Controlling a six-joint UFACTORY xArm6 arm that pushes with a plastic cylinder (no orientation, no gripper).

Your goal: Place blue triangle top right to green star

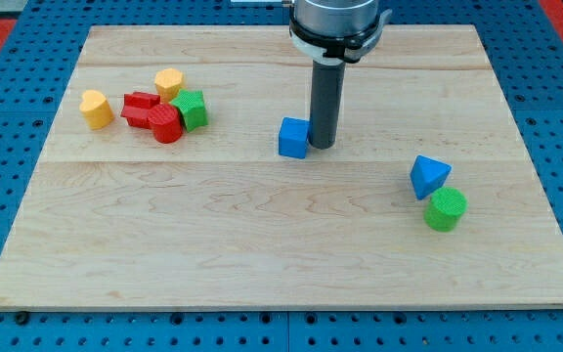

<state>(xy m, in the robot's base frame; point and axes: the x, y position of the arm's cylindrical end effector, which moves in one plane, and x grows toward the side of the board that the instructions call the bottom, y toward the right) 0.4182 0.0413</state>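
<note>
The board [262,244] is pale, matt wood with visible grain. The blocks, such as the green cylinder, look like ribbed matt plastic, seemingly.

The arm [337,22] is cut off by the view's top edge, so only its grey collar and the dark rod show. My tip [321,147] sits just right of the blue cube [293,138]; whether they touch cannot be told. Well to the left of that cube, in the cluster, the red cylinder [167,124] covers part of the other red block [140,106], whose shape cannot be made out, and also hides the green star's [192,109] lower left edge.
</note>
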